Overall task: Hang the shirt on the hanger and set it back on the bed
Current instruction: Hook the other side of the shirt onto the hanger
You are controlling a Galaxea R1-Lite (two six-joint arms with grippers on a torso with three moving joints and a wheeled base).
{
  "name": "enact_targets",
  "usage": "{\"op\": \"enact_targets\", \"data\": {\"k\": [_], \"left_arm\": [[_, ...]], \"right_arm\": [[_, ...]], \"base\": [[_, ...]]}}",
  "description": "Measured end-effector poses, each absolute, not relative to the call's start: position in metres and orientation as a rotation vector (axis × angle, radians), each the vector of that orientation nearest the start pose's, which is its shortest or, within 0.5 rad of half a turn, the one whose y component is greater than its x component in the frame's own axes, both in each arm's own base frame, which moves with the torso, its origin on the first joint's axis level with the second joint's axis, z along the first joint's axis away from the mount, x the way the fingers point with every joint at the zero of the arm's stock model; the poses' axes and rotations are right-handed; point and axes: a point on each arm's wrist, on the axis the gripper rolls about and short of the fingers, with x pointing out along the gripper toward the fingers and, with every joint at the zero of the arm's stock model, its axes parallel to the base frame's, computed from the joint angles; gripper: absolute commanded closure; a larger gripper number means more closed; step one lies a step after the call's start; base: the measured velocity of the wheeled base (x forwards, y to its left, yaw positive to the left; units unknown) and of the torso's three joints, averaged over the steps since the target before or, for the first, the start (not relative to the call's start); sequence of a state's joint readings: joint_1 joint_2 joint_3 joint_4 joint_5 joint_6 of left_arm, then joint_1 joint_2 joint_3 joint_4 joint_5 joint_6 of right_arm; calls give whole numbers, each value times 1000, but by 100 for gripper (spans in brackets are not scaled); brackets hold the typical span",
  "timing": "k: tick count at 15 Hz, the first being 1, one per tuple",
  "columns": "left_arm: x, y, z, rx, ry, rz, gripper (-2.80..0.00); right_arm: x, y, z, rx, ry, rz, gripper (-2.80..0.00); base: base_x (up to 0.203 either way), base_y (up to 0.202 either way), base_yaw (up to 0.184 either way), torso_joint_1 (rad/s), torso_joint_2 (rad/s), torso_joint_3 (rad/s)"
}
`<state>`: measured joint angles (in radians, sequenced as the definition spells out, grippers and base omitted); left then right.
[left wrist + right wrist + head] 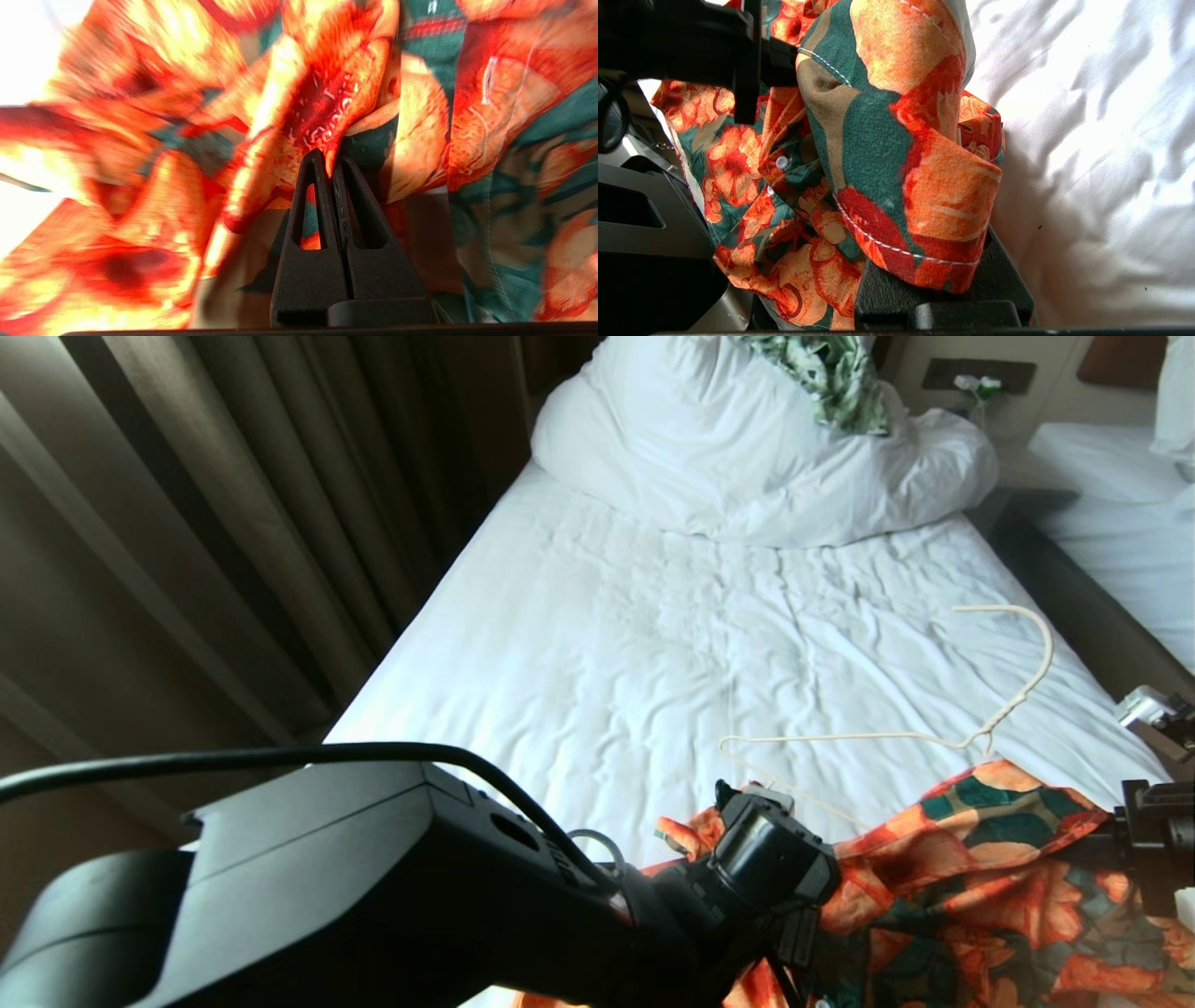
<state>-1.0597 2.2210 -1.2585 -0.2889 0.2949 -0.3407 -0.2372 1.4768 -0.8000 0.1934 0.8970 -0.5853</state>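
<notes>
step in hand: both arms have the shirt (pixel 971 868) gathered at the near edge of the bed (pixel 607 653), toward its right corner; the hanger is threaded on one side only

left gripper (pixel 329 163) fingers pressed together on a fold of the flowered cloth. right gripper (pixel 924 275) at the bed's right edge, fingers closed on a stitched hem draped over them

hanger (pixel 934 733) is held up off the sheet with the shirt, hook toward the right edge, its near arm touching or slipping under the cloth, cannot tell which. bunched duvet (pixel 747 457) at the head end, well apart

next move, as a judgement: spread the collar or shoulder opening between the two grips so the other hanger arm can slide inside. cloth is bunched and slack; risk of dragging the hanger along with it
</notes>
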Motion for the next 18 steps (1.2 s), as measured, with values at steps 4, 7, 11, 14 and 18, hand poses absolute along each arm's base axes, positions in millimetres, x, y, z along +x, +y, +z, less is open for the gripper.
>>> {"op": "enact_targets", "data": {"k": [4,7,11,14,18], "left_arm": [[233,-340,111,53,590,-575,0],[246,-309,130,45,563,-520,0],[244,-269,143,55,559,-466,0],[232,-243,146,58,574,-442,0],[217,-234,143,46,573,-462,0]], "right_arm": [[222,-31,179,-75,519,815,0],[233,-30,185,-70,509,822,0],[254,-34,189,-73,471,807,0],[272,-35,184,-37,477,799,0],[287,-28,174,-7,499,823,0]], "base": [[0,0,0,0,0,0],[0,0,0,0,0,0],[0,0,0,0,0,0],[0,0,0,0,0,0],[0,0,0,0,0,0]]}}
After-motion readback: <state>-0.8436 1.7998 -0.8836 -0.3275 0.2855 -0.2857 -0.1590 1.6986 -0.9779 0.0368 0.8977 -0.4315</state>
